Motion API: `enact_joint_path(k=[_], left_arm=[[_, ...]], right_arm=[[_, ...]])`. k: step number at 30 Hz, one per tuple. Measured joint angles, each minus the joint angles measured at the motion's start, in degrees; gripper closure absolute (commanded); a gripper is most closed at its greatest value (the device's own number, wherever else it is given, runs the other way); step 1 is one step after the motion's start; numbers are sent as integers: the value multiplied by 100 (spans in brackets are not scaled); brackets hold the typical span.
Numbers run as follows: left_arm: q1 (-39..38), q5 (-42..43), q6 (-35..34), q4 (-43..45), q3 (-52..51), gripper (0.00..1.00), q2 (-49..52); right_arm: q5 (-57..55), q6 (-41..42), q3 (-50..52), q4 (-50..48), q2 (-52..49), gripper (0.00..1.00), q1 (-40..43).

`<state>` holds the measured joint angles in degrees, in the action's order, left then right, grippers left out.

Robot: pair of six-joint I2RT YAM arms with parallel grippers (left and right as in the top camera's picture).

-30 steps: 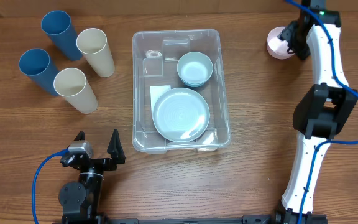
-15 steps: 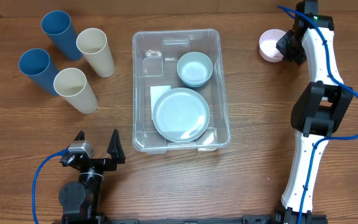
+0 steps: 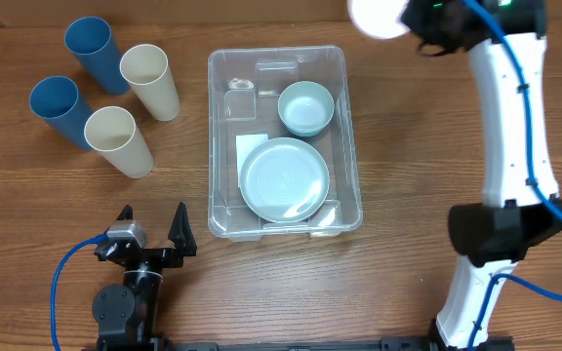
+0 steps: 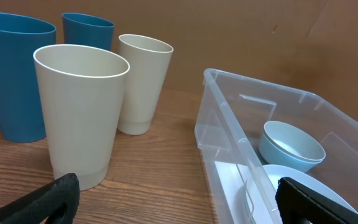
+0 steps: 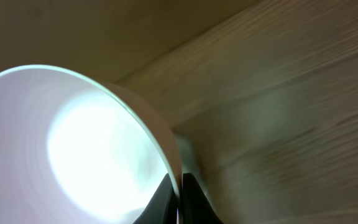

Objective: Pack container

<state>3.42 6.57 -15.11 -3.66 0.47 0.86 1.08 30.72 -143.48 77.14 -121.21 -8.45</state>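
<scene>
The clear container [image 3: 351,146] sits mid-table and holds a pale blue plate [image 3: 284,179] and a pale blue bowl [image 3: 305,105]. My right gripper [image 3: 410,19] is raised near the back edge, right of the container, shut on the rim of a pink bowl [image 3: 379,15]. In the right wrist view the fingers pinch the pink bowl [image 5: 73,149] at its rim, gripper [image 5: 179,193]. My left gripper [image 3: 152,226] rests open at the front left with nothing between its fingers. The left wrist view shows the container [image 4: 229,137] on the right and the gripper [image 4: 179,202] wide open.
Two blue cups [image 3: 91,49] [image 3: 57,105] and two cream cups [image 3: 149,78] [image 3: 117,139] stand left of the container. The right arm [image 3: 510,127] stretches along the table's right side.
The right gripper closed on the pink bowl's rim, lifted it off the table and carried it left toward the back of the container. The left arm stayed still.
</scene>
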Motion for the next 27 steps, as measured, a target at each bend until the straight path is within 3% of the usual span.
enact_joint_path(k=[7,13,15,16,23,27], left_arm=[[0,0,0,0,0,0,0],[0,0,0,0,0,0,0],[0,0,0,0,0,0,0],[0,0,0,0,0,0,0],[0,0,0,0,0,0,0],[0,0,0,0,0,0,0]], right_arm=[[-448,-251,457,337,-81,96,-1062],[-708,-264,1906,-671,-219,96,-1344],[-750,-264,2332,-890,-223,76,-1333],[-752,-275,2481,-984,-229,71,-1333],[-745,-452,2662,-1161,-232,69,-1333],[-649,-535,2527,-769,-234,66,-1335]])
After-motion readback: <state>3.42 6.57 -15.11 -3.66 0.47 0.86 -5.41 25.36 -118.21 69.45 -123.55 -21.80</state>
